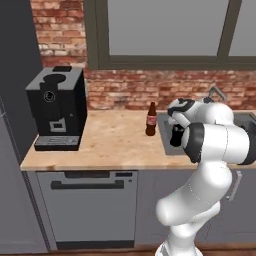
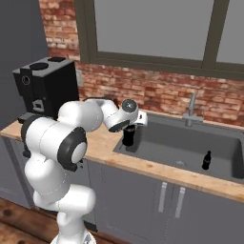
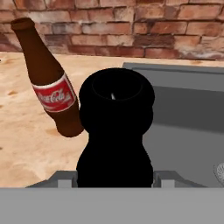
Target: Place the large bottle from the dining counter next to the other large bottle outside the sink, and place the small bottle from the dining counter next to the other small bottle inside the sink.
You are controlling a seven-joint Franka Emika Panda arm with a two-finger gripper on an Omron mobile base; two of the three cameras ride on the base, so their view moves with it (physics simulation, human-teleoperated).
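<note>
Beside the brown glass cola bottle point(image 3: 52, 83) on the wooden tabletop point(image 1: 115, 142), the hand point(image 2: 128, 136) was clamped around a large black bottle point(image 3: 116, 131) over the grey sink's point(image 2: 186, 147) corner.

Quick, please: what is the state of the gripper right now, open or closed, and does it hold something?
Gripper: closed on a black bottle, held at the sink's left edge, near the brown cola bottle.

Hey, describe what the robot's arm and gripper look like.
The arm is glossy white, built of rounded, bulbous segments with dark bands at the joints. The gripper at its end is light grey, almost white. No cables or markings are visible on it.
</note>
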